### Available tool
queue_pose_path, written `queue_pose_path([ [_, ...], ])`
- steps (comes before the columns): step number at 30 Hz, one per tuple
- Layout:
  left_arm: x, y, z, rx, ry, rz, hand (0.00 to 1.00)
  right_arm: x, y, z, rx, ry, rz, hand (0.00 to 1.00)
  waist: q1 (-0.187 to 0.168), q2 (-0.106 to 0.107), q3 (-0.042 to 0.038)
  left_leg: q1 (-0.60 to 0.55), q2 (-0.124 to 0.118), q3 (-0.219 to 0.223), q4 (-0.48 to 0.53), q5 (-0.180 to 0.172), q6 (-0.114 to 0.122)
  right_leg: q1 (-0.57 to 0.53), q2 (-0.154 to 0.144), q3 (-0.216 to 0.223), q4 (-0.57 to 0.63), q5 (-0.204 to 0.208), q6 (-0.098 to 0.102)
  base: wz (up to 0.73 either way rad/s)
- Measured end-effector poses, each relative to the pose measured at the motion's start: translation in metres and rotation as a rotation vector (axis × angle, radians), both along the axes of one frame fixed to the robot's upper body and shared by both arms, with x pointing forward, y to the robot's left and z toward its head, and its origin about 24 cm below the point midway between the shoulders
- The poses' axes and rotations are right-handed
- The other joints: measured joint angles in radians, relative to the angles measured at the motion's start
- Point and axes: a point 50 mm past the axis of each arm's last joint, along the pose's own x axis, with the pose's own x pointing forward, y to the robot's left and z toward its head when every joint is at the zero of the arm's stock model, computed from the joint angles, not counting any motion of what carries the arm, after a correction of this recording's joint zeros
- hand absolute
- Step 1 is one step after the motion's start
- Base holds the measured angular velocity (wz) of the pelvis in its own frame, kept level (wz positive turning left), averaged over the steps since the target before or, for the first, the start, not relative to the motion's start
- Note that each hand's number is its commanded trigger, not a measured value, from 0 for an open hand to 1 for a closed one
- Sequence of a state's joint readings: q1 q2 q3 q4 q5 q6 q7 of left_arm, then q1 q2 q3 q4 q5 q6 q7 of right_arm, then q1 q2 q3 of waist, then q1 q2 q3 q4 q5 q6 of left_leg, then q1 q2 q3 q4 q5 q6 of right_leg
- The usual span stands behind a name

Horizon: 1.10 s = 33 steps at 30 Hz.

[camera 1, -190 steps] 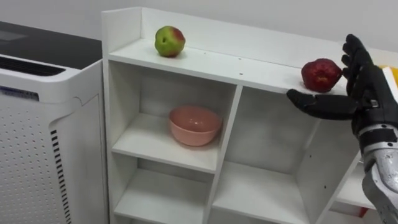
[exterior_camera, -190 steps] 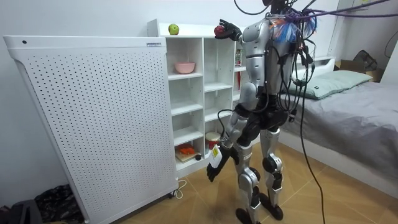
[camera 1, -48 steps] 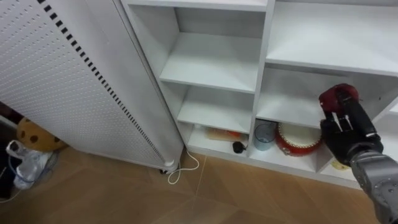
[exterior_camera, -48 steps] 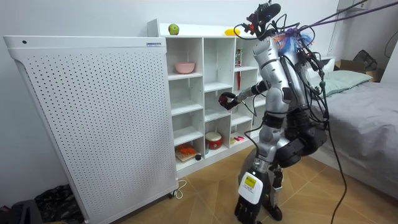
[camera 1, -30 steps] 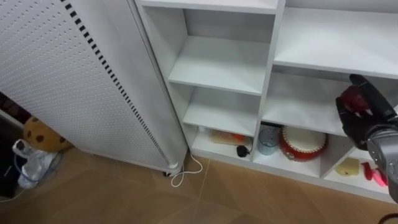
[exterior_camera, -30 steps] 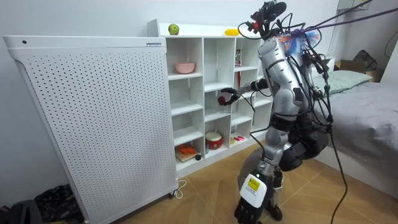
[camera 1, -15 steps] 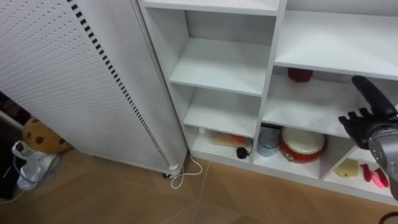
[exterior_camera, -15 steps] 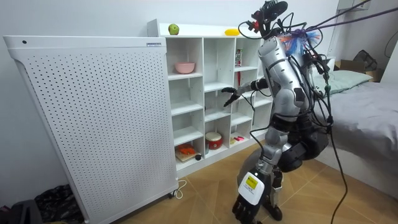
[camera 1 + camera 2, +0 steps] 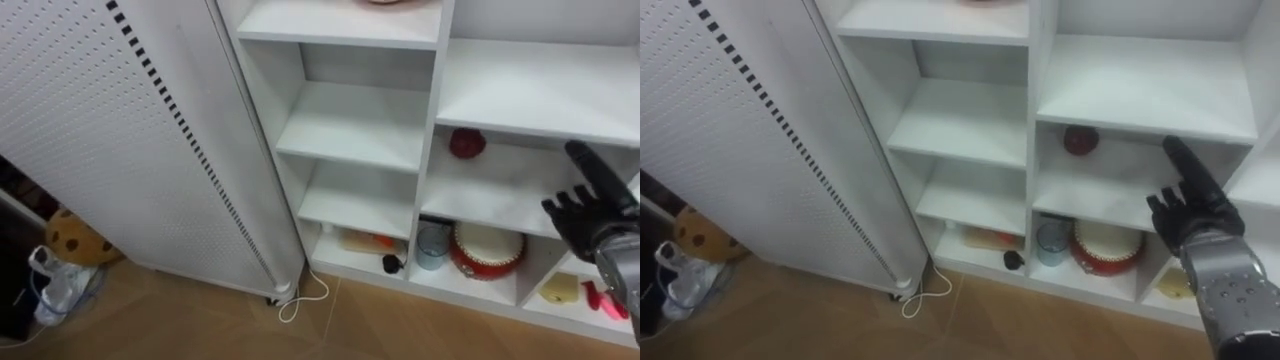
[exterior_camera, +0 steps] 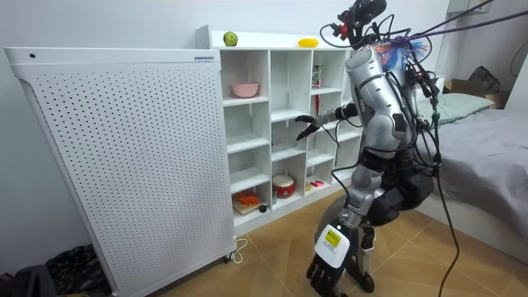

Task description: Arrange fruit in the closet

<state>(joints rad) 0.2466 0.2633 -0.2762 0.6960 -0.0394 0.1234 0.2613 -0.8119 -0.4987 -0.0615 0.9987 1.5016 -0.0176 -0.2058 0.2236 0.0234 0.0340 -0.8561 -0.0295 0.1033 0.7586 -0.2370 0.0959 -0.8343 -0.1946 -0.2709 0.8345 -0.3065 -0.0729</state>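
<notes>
A dark red apple (image 9: 467,143) lies on a middle shelf of the white closet (image 9: 428,150), in the compartment above the round red tin. My right hand (image 9: 590,205) hovers open in front of the right part of that compartment, fingers straight, apart from the apple and holding nothing. In the room view I stand bent before the closet, with my right hand (image 10: 307,120) reaching toward the middle shelves. My left hand (image 10: 325,269) hangs low near the floor. On the closet top rest a green apple (image 10: 230,38) and a yellow fruit (image 10: 308,42).
A pink bowl (image 10: 244,89) sits on an upper shelf. The bottom shelf holds a round red tin (image 9: 487,248), a blue cup (image 9: 432,245) and small items. A tall white perforated panel (image 9: 120,130) stands left of the closet. A bed (image 10: 483,140) is behind me.
My right hand held the red apple inside the compartment a second ago, then let it go on the shelf. It has drawn back a little, open. The view has shifted slightly.
</notes>
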Motion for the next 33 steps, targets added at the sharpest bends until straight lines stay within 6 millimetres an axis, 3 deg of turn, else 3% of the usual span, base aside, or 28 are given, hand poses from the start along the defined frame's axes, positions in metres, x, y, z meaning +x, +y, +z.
queue_pose_path([
  [7, -0.009, 0.013, -0.004, 0.004, 0.076, -0.045, 0.0, -0.039, -0.013, -0.078, -0.093, 0.214, 0.075, 0.0, -0.003, -0.029, 0.0156, 0.153, 0.002, -0.005, -0.106, 0.006, -0.009, 0.154, 0.024, -0.008, -0.114, 0.019, 0.014, -0.03],
  [11, -0.02, 0.026, -0.008, 0.024, 0.144, -0.035, 0.0, -0.082, -0.023, -0.127, -0.169, 0.379, 0.133, 0.0, -0.022, -0.029, 0.0154, 0.259, 0.002, -0.023, -0.173, 0.009, -0.009, 0.281, 0.041, -0.033, -0.21, 0.033, 0.029, 0.06],
  [15, -0.023, 0.036, -0.007, 0.037, 0.147, 0.006, 0.0, -0.125, -0.029, -0.163, -0.234, 0.525, 0.201, 0.0, -0.031, -0.032, 0.0131, 0.346, 0.002, -0.026, -0.232, 0.009, -0.009, 0.377, 0.054, -0.045, -0.289, 0.046, 0.044, 0.05],
  [18, -0.028, 0.04, -0.008, 0.058, 0.154, 0.006, 0.0, -0.174, -0.02, -0.203, -0.3, 0.713, 0.33, 0.0, -0.049, -0.04, 0.0005, 0.429, 0.003, -0.025, -0.293, 0.01, -0.008, 0.474, 0.069, -0.057, -0.373, 0.06, 0.058, 0.08],
  [21, -0.034, 0.045, -0.008, 0.075, 0.156, 0.027, 0.0, -0.241, 0.01, -0.247, -0.297, 0.929, 0.518, 0.0, -0.064, -0.057, -0.0158, 0.54, 0.01, -0.023, -0.345, 0.004, -0.011, 0.602, 0.094, -0.064, -0.46, 0.081, 0.072, -0.01],
  [26, -0.035, 0.043, -0.008, 0.105, 0.15, 0.003, 0.0, -0.294, 0.035, -0.27, -0.282, 1.073, 0.673, 0.0, -0.11, -0.062, -0.0202, 0.681, 0.009, -0.019, -0.42, -0.004, -0.015, 0.749, 0.115, -0.054, -0.549, 0.095, 0.085, -0.05],
  [28, -0.039, 0.042, -0.01, 0.133, 0.163, -0.011, 0.0, -0.313, 0.041, -0.275, -0.255, 1.115, 0.695, 0.0, -0.115, -0.062, -0.0234, 0.741, 0.01, 0.0, -0.458, -0.007, -0.019, 0.792, 0.126, -0.029, -0.571, 0.098, 0.089, -0.22],
  [31, -0.044, 0.039, -0.011, 0.149, 0.172, -0.004, 0.0, -0.332, 0.051, -0.28, -0.229, 1.152, 0.724, 0.0, -0.13, -0.067, -0.0313, 0.801, 0.011, 0.008, -0.476, -0.011, -0.022, 0.852, 0.131, -0.03, -0.6, 0.099, 0.09, -0.16],
  [33, -0.047, 0.036, -0.012, 0.146, 0.173, 0.026, 0.0, -0.342, 0.057, -0.282, -0.199, 1.167, 0.721, 0.0, -0.144, -0.068, -0.0317, 0.838, 0.011, 0.009, -0.495, -0.011, -0.022, 0.887, 0.136, -0.026, -0.619, 0.103, 0.094, -0.03],
])
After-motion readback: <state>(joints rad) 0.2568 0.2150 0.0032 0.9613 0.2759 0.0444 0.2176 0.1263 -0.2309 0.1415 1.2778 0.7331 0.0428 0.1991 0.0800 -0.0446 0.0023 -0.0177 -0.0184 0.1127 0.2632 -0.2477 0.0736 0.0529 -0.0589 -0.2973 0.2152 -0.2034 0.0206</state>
